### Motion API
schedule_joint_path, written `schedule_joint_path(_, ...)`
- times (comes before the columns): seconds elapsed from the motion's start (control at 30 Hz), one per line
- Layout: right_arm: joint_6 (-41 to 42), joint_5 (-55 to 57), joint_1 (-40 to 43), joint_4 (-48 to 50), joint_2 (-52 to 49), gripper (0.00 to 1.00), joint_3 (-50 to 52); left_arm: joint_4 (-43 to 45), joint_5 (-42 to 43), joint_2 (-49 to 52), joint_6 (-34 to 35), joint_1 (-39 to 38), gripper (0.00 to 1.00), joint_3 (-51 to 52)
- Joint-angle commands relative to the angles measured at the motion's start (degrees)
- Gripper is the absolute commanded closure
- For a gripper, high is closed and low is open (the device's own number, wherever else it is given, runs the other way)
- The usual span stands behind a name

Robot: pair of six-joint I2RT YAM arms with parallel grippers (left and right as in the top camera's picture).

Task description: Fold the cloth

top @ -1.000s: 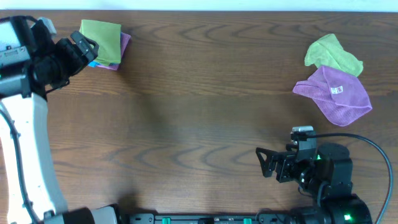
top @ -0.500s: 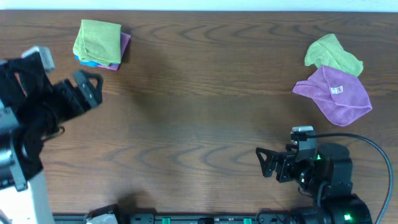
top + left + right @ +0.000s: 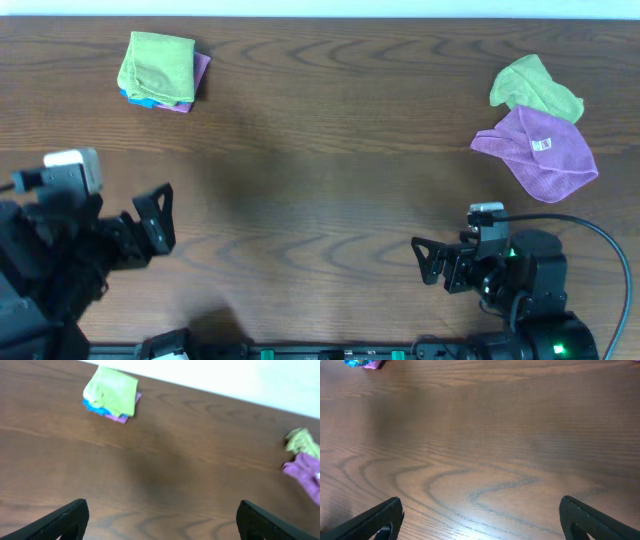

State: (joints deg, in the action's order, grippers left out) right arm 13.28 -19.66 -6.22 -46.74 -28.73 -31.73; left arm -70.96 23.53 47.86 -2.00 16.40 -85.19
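A lime-green cloth (image 3: 158, 66) lies folded into a neat square on top of a small stack of folded cloths at the table's far left; it also shows in the left wrist view (image 3: 112, 395). My left gripper (image 3: 160, 220) is open and empty, high at the near left, well apart from the cloth; its fingers frame bare wood in its wrist view (image 3: 162, 520). My right gripper (image 3: 425, 262) is open and empty at the near right over bare wood (image 3: 482, 520).
Under the folded cloth lie a purple and a blue folded cloth (image 3: 200, 72). At the far right a second green cloth (image 3: 535, 88) lies crumpled, touching a crumpled purple cloth with a white tag (image 3: 540, 150). The table's far edge runs just behind them.
My left arm has pulled back from beside the folded green cloth, moving toward the near left edge of the table. The cloth stays on the stack. The right arm has not moved.
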Motion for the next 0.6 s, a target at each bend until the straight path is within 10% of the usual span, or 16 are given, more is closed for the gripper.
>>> schedule_joint_path(0.0,0.9,0.2,0.4,0.0,0.3,0.01,0.3,1.8,-2.1,-3.0,-2.7,-0.1,0.05,5.6)
schedule_joint_path(0.57,0.9,0.2,0.4,0.0,0.3,0.01,0.3,23.5,-3.1,-28.9,-4.3,-6.4,0.05,43.4)
